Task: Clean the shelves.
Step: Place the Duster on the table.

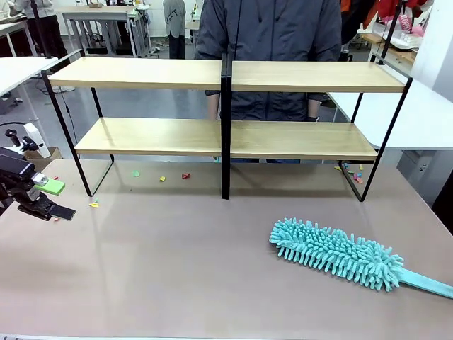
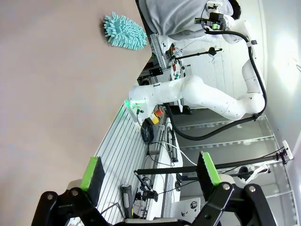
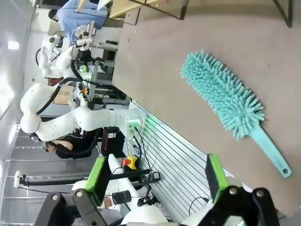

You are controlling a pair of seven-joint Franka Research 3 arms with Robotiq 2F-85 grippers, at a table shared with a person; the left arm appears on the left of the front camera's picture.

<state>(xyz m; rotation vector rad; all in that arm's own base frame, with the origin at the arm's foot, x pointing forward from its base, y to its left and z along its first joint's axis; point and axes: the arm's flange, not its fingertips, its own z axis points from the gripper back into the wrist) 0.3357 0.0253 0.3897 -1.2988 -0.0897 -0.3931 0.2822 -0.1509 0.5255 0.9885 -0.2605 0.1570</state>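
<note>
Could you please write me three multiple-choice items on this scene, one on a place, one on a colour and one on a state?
1. Where does the duster lie?
A. On the top shelf
B. On the tabletop, in front of the shelves
C. In the person's hand

2. What colour is the duster?
A. Teal
B. Red
C. Yellow

3. How is the left gripper?
A. Shut on the duster
B. Shut on a shelf board
C. Open and empty

Key: 1 B, it rests on the table toward the robot's right; 2 A, its fringe and handle are teal; 3 C, the left wrist view shows its green pads apart with nothing between.
</note>
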